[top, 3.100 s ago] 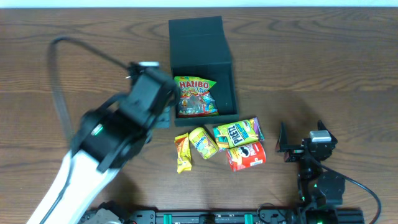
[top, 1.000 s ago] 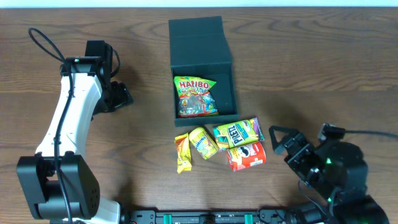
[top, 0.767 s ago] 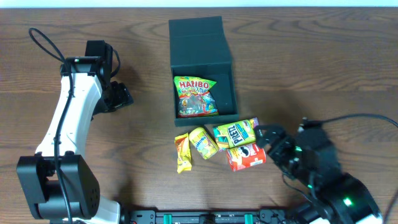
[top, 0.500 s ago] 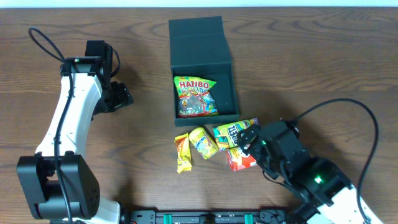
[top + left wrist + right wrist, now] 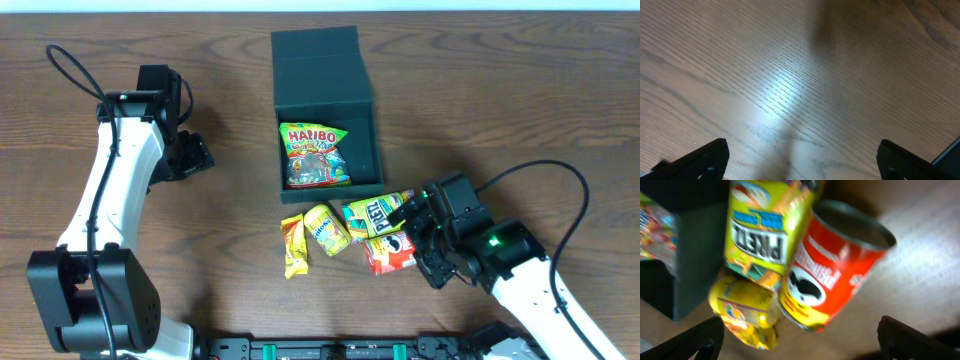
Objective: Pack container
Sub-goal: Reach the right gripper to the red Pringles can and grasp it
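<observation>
The container (image 5: 374, 140) is a dark square box, its flap lid (image 5: 318, 65) open and folded back. A Haribo bag (image 5: 315, 155) lies inside it. In front of it lie a red Pringles can (image 5: 392, 252), a green-yellow Pretz pack (image 5: 375, 213), a yellow packet (image 5: 326, 229) and a yellow-red packet (image 5: 293, 245). My right gripper (image 5: 418, 240) is open, right beside the can and holding nothing. Its wrist view shows the can (image 5: 832, 275) and Pretz pack (image 5: 765, 230) just ahead of the open gripper (image 5: 800, 347). My left gripper (image 5: 190, 155) stands open left of the box, over bare wood (image 5: 800, 75).
The wooden table (image 5: 520, 110) carries the left arm (image 5: 115, 190) along its left side. A black cable (image 5: 560, 185) loops from the right arm. The box's front corner (image 5: 695, 255) shows close to the snacks in the right wrist view.
My right arm has swung in from the lower right to the red can and the Pretz pack. The left arm has stayed still over the last second.
</observation>
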You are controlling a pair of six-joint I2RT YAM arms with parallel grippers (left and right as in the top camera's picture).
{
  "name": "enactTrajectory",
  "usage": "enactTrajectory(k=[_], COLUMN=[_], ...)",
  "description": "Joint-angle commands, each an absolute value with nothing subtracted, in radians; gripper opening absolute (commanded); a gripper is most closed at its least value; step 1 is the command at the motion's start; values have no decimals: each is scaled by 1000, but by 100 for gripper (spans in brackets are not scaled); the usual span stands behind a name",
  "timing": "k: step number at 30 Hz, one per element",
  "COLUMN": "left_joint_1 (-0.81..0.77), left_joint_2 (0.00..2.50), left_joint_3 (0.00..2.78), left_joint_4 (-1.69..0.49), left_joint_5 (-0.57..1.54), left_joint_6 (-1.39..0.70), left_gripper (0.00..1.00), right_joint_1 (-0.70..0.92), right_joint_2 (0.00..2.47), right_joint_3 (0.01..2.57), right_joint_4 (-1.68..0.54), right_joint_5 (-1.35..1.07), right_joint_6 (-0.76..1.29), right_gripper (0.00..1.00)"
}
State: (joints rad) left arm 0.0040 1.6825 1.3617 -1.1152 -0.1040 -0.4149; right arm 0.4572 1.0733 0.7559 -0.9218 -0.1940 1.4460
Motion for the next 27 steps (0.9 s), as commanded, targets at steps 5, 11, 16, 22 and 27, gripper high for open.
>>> enactTrajectory(k=[5, 11, 16, 22, 27], left_joint_1=[7, 7, 7, 7, 7], left_joint_2=[1687, 1687, 1687, 1687, 1687], left_joint_3=[1357, 1357, 1357, 1357, 1357], left_joint_4=[-1118, -1118, -1118, -1118, -1118], left_joint_5=[-104, -104, -104, -104, -104], left_joint_6=[-419, -419, -419, -419, -419], left_gripper=[95, 95, 95, 95, 95], right_joint_1=[466, 466, 465, 465, 466], right_joint_2=[1074, 1074, 1074, 1098, 1167], right_joint_3=[729, 628, 556, 519, 509], right_joint_4=[-984, -897, -794, -750, -683], right_joint_5=[-251, -251, -248, -217, -197], right_joint_6=[1520, 1556, 1556, 1556, 1555], right_gripper=[99, 99, 99, 99, 98])
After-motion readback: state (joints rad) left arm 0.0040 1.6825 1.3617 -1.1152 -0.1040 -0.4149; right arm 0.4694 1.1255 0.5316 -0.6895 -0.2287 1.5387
